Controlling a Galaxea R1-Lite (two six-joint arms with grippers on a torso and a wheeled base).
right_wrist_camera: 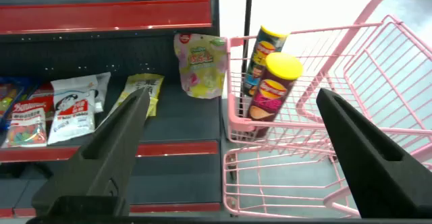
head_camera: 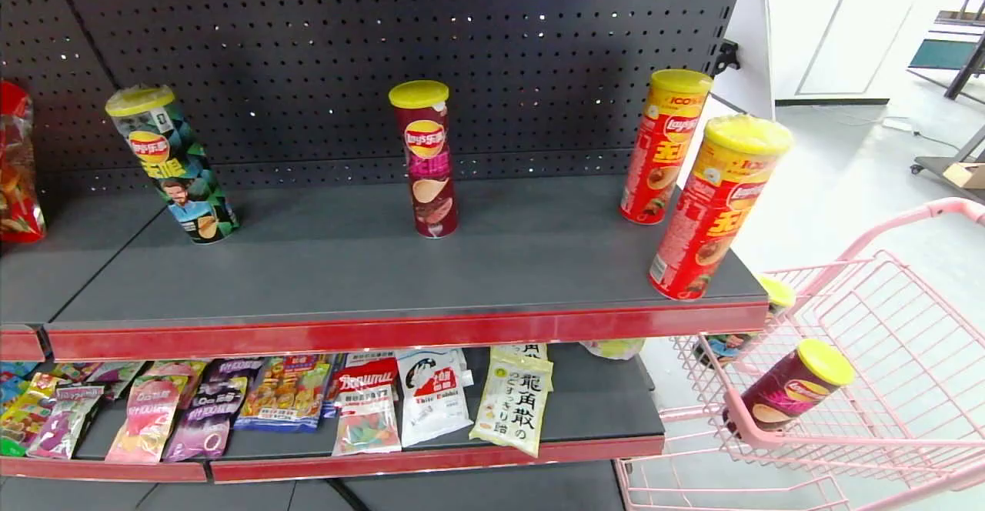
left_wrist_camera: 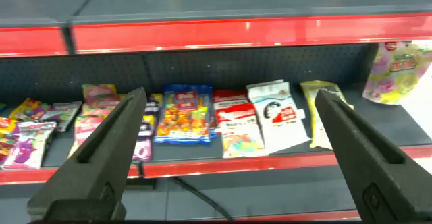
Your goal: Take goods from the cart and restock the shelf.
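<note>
Maroon can (head_camera: 789,395) leans in the pink cart's (head_camera: 862,443) corner beside the shelf (head_camera: 400,265) — a second can (right_wrist_camera: 258,62) is half hidden behind it. Left gripper (left_wrist_camera: 229,150) and right gripper (right_wrist_camera: 233,150) gape wide, empty.

- A pale grey floor (head_camera: 846,180), evenly lit, takes up the right side of the head view.
- A white wall (head_camera: 816,18) stands in the upper right, with a dark baseboard (head_camera: 831,101) along its foot.
- A table with a low green panel (head_camera: 943,53) sits in the far upper right corner.
- A cardboard box (head_camera: 968,175) rests on a low dark stand at the right edge.
- A thin cable (head_camera: 923,138) lies on the floor nearby.
</note>
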